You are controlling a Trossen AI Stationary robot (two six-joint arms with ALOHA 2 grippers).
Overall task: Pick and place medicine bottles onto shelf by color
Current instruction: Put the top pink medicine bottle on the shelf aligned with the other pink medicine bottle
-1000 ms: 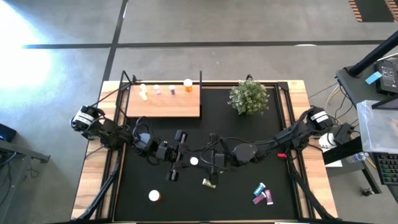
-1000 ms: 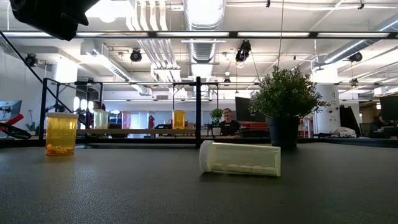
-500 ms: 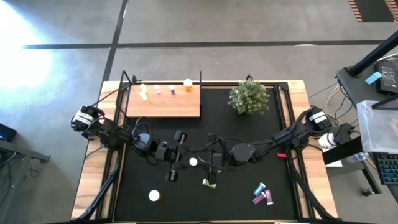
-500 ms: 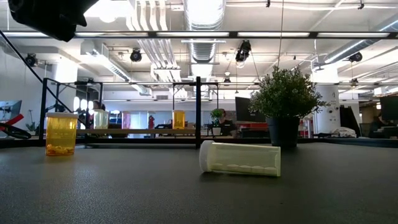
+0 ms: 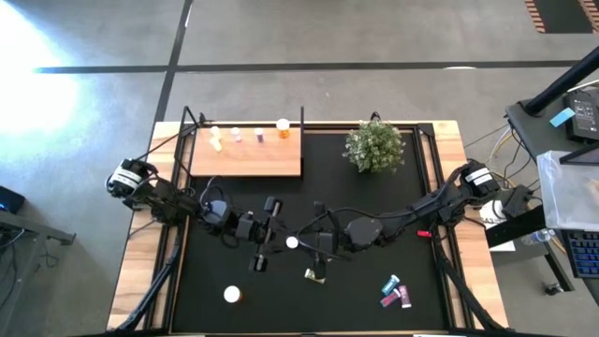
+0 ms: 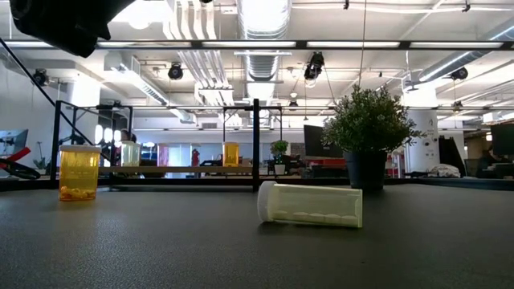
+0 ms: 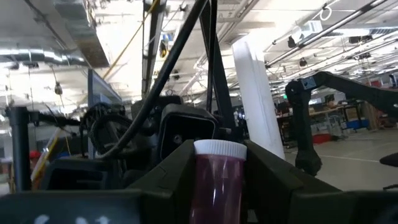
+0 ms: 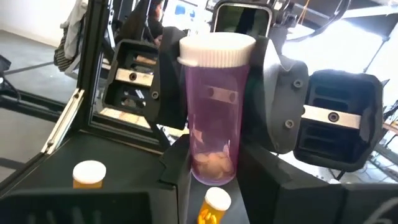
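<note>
Both grippers [image 8: 214, 155] [image 7: 217, 186] clamp one purple bottle [image 8: 213, 112] holding pale pills.

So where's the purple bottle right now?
The purple bottle is upright mid-table, its white cap showing from above, pinched between the left claw and right claw.

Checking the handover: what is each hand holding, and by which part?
Both grip one purple bottle: the left hand around its upper body, the right hand at its base.
</note>
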